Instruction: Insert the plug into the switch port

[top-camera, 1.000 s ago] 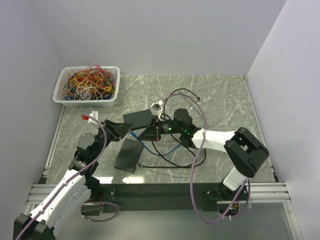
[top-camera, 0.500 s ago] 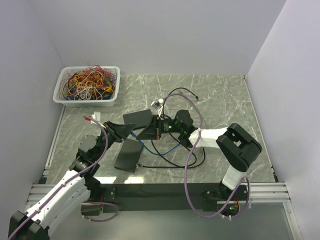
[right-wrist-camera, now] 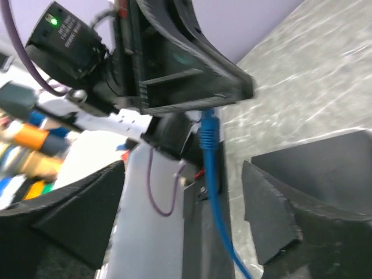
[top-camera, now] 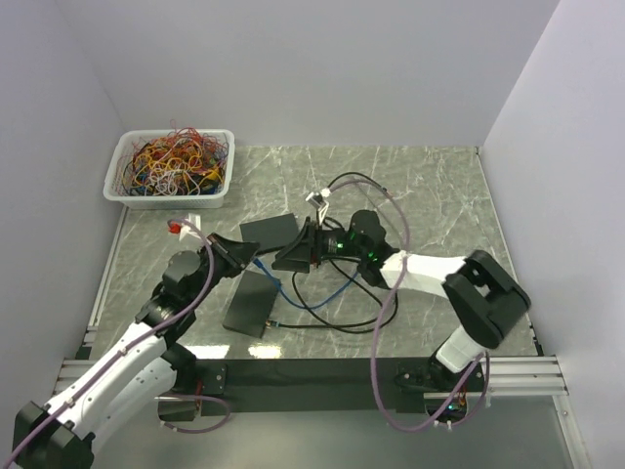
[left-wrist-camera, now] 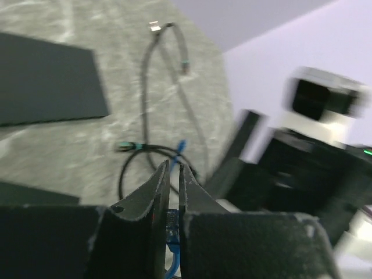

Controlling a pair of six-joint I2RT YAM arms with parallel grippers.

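The blue cable (top-camera: 283, 288) ends in a plug (left-wrist-camera: 170, 224) that sits between the nearly closed fingers of my left gripper (left-wrist-camera: 173, 165). In the top view the left gripper (top-camera: 254, 256) hovers between two flat black boxes, one behind (top-camera: 269, 231) and one in front (top-camera: 249, 303). I cannot tell which is the switch, and no port shows. My right gripper (top-camera: 296, 256) faces the left one, open. In the right wrist view its fingers (right-wrist-camera: 87, 215) stand wide on either side of the blue cable (right-wrist-camera: 210, 174), clear of it.
A white tray (top-camera: 114, 191) full of tangled coloured wires stands at the back left. Black cables (top-camera: 342, 298) loop over the marble table behind and right of the grippers, one with a green-tipped plug (left-wrist-camera: 125, 146). Walls close in on three sides.
My right gripper has opened and let go of the blue cable. My left gripper has closed on the plug and stayed almost where it was.
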